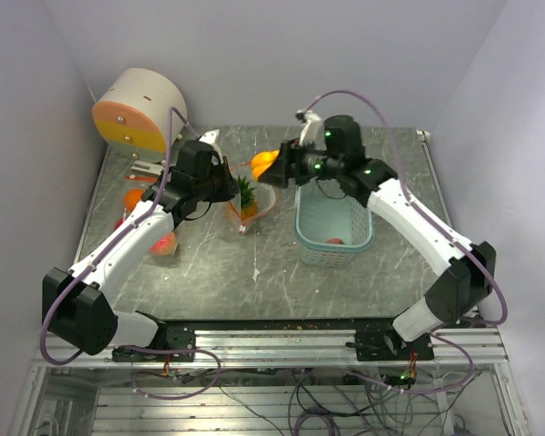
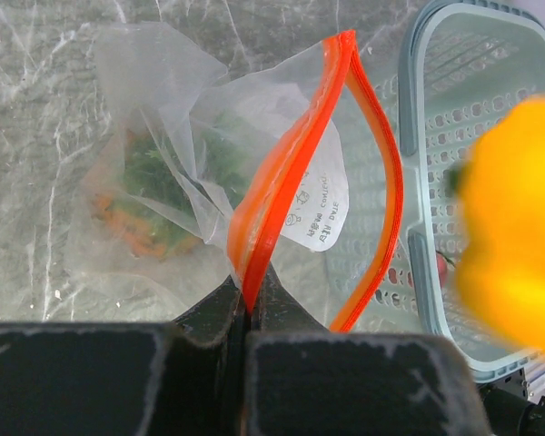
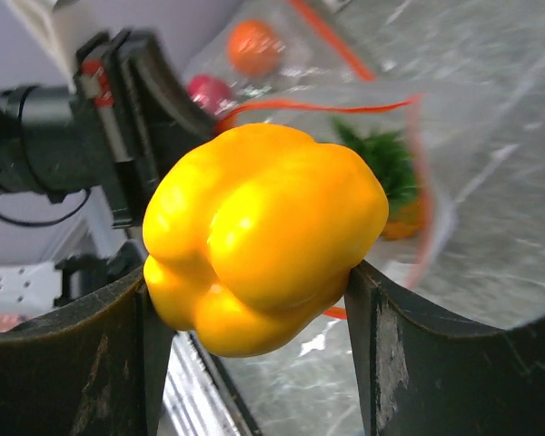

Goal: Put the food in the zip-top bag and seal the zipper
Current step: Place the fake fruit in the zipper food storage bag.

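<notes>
My left gripper (image 2: pixel 248 304) is shut on the orange zipper edge of the clear zip-top bag (image 2: pixel 282 195) and holds its mouth open above the table. A leafy green and orange toy pineapple (image 2: pixel 154 182) lies inside the bag (image 1: pixel 247 202). My right gripper (image 3: pixel 254 300) is shut on a yellow toy bell pepper (image 3: pixel 263 232) and holds it in the air just right of the bag's mouth (image 1: pixel 265 163). An orange fruit (image 1: pixel 133 198) and a red one (image 1: pixel 164 243) lie on the table at the left, partly behind my left arm. A red piece (image 1: pixel 334 242) lies in the basket.
A pale teal slatted basket (image 1: pixel 334 227) stands right of the bag, under my right arm. A round cream and orange drum (image 1: pixel 138 109) sits at the back left corner. The table's metal front rail (image 1: pixel 272 341) runs along the near edge.
</notes>
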Available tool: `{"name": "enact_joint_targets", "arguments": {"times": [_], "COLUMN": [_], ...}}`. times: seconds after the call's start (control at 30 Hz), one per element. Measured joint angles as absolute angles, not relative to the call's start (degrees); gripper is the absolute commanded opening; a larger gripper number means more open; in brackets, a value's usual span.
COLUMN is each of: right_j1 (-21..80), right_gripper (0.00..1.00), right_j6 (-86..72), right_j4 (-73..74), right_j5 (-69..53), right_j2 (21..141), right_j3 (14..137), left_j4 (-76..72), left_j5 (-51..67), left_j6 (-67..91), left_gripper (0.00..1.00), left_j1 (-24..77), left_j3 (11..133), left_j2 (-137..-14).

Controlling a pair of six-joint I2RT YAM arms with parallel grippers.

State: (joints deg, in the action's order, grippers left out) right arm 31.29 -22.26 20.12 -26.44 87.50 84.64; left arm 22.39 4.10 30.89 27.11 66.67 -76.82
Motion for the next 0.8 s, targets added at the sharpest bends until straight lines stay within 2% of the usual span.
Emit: {"name": "enact_joint_targets", "arguments": {"times": [0.17,0.27,0.43,0.53,0.6,0.63,0.67,0.8], "right_j1": [37.93,38.61,38.41,38.37,38.37,38.39,38.52,38.89], "right_gripper": [0.28,0.25,0.29,0.45,0.68,0.86,0.98,1.0], "right_j6": [-23.44,-23.73,-23.59,-23.57,-23.46,-23.4,-23.18,-22.04], "right_j4": [18.74,19.46,23.57,26.04,27.83,28.27,28.75,30.41], "right_j5": [-29.63,-27.81,-20.8,-17.3,-15.77,-15.27,-14.24,-11.64], "right_j2": [92.6,93.76,95.02,96.75,98.59,99.24,99.85,99.74], "right_j3": [84.64,84.64,84.84,85.08,86.28,86.76,87.18,88.2], "left_j4": [22.41,23.0,23.0,23.0,23.0,22.98,22.98,22.96], "left_j5": [4.16,3.92,3.95,3.95,3.97,3.99,4.01,4.03], "left_j6": [30.87,30.44,30.2,30.22,30.2,30.2,30.2,30.2], "left_gripper": [0.07,0.07,0.07,0.07,0.07,0.07,0.07,0.07], "left_j1": [27.11,26.98,27.11,27.11,27.11,27.11,27.11,27.11], "left_j3": [66.65,66.67,66.7,66.7,66.7,66.7,66.7,66.7], "left_j2": [-76.82,-76.82,-76.73,-76.73,-76.73,-76.73,-76.73,-76.73]}}
